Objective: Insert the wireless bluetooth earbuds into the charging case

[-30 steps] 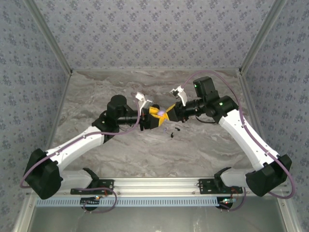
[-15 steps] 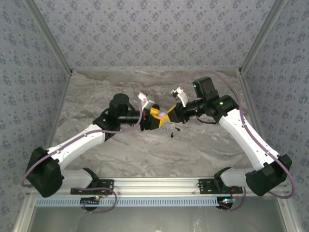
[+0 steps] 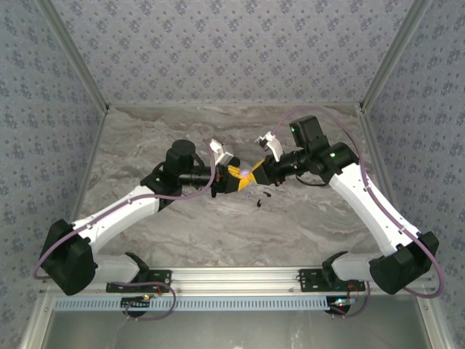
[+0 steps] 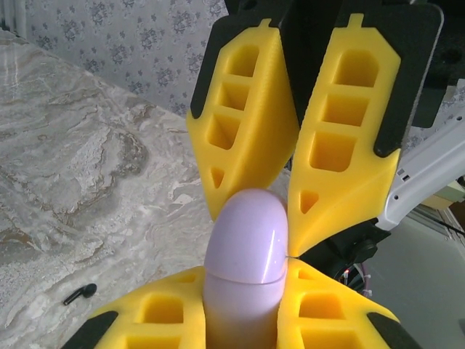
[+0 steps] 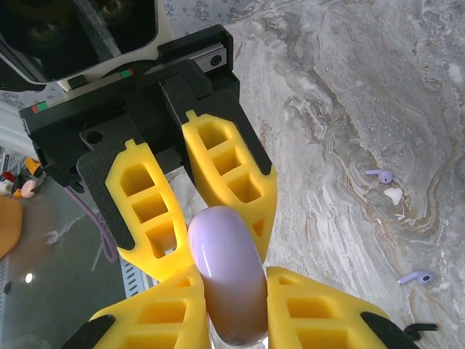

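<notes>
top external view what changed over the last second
The left hand closed its fingers on the charging case and edged slightly toward the right hand. The right hand kept its grip on the other end of the case, and the earbuds stayed where they lay.

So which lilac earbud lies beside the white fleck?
The upper lilac earbud in the right wrist view, just above the white fleck; the lower lilac earbud lies well apart.

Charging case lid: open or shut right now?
Shut. The left wrist view shows the charging case with just a thin seam line between lid and body, no gap.
</notes>
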You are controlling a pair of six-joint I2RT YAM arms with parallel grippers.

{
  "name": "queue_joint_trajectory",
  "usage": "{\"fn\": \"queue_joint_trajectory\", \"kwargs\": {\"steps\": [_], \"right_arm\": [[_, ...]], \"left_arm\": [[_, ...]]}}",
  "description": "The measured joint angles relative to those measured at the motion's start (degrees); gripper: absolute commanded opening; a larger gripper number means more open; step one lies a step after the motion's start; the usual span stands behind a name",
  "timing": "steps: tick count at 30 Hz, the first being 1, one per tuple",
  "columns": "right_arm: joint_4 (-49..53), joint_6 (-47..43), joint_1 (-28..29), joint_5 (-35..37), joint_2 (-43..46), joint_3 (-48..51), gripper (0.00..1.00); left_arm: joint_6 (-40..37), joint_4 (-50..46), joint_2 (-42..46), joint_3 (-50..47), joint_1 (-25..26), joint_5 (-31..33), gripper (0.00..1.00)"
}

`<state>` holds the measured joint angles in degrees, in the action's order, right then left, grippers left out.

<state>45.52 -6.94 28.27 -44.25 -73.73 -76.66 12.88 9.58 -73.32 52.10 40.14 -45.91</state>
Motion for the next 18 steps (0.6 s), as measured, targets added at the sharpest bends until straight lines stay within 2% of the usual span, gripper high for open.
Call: {"fn": "queue_joint_trajectory", "kwargs": {"steps": [7,18], "right_arm": [[-0.76,1.55,-0.9,0.04,0.0,0.0,0.41],[-3.74,5.4,-3.41,6.27,0.02,0.0,0.5]], "left_arm": [[-0.28,1.44,0.02,-0.15,0.0,0.11,0.11],[-4.35,3.85,0.74,-2.34,1.66,-1.07,0.09]]}}
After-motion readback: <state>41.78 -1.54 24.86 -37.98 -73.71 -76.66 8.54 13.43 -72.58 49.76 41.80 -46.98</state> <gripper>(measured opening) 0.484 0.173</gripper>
